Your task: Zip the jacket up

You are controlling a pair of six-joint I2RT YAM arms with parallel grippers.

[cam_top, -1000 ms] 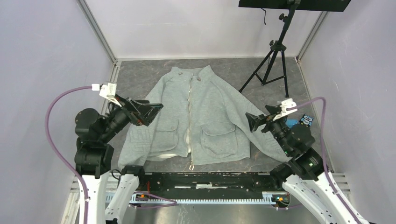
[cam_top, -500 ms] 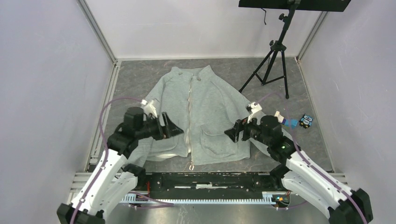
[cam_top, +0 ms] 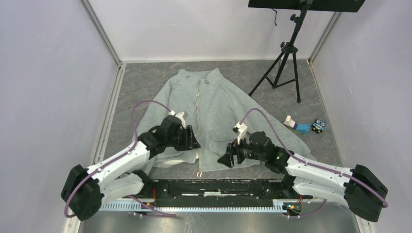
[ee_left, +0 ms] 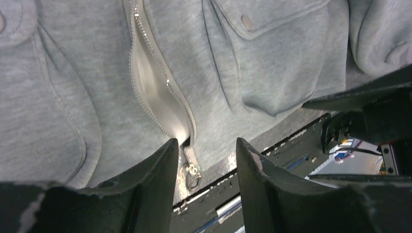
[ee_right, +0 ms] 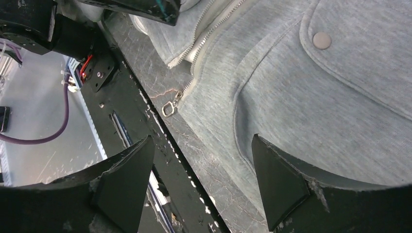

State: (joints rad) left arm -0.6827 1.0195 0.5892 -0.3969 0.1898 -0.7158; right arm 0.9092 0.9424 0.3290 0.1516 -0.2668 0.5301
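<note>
The light grey fleece jacket (cam_top: 214, 104) lies flat on the table, collar at the far end. Its pale centre zipper (cam_top: 197, 116) gapes open along the front, and the ring pull (cam_top: 199, 173) sits at the bottom hem near the front edge. My left gripper (cam_top: 192, 141) is open above the left front panel beside the zipper; in the left wrist view the ring pull (ee_left: 192, 175) shows between the fingers. My right gripper (cam_top: 224, 160) is open over the right hem, below the right pocket (cam_top: 228, 141). The right wrist view shows the ring pull (ee_right: 171, 108) ahead, apart from the fingers.
A black tripod (cam_top: 284, 58) stands at the back right. A small blue and white object (cam_top: 296, 125) and a dark patterned cube (cam_top: 318, 125) lie right of the jacket. The black front rail (cam_top: 214, 187) runs along the near edge. Walls enclose three sides.
Both arms have swung inward and down from the sides. The left gripper now hovers by the lower zipper and the right gripper by the right hem. The jacket has not moved.
</note>
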